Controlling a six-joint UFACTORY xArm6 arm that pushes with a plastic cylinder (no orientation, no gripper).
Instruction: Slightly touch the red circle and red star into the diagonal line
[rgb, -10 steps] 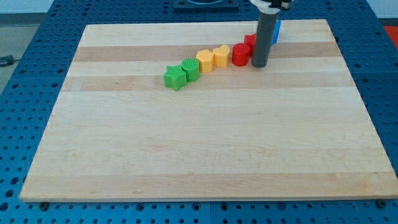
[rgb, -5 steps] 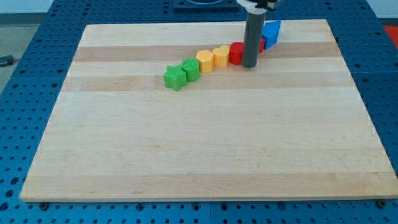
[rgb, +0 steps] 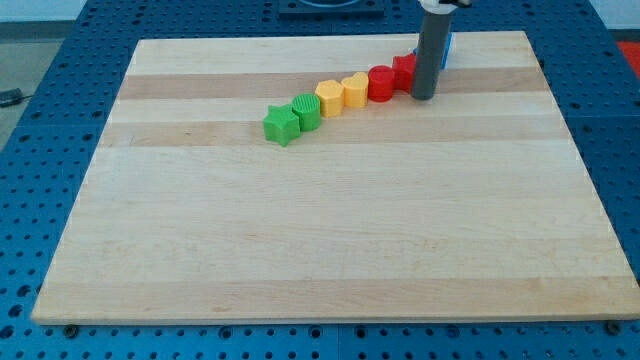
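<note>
A diagonal row of blocks runs from lower left to upper right on the wooden board (rgb: 320, 220): green star (rgb: 281, 125), green ridged block (rgb: 306, 111), orange block (rgb: 329, 98), yellow heart (rgb: 355, 90), red circle (rgb: 382, 83), red star (rgb: 404, 71). A blue block (rgb: 447, 48) lies beyond, mostly hidden by the rod. My tip (rgb: 423, 96) rests on the board just right of the red star, close to it or touching it.
The board lies on a blue perforated table (rgb: 40, 120). The board's top edge runs close behind the blue block.
The tip went left against the red circle, then back right to the red star's side. The red circle now sits closer to the yellow heart, in line with the row.
</note>
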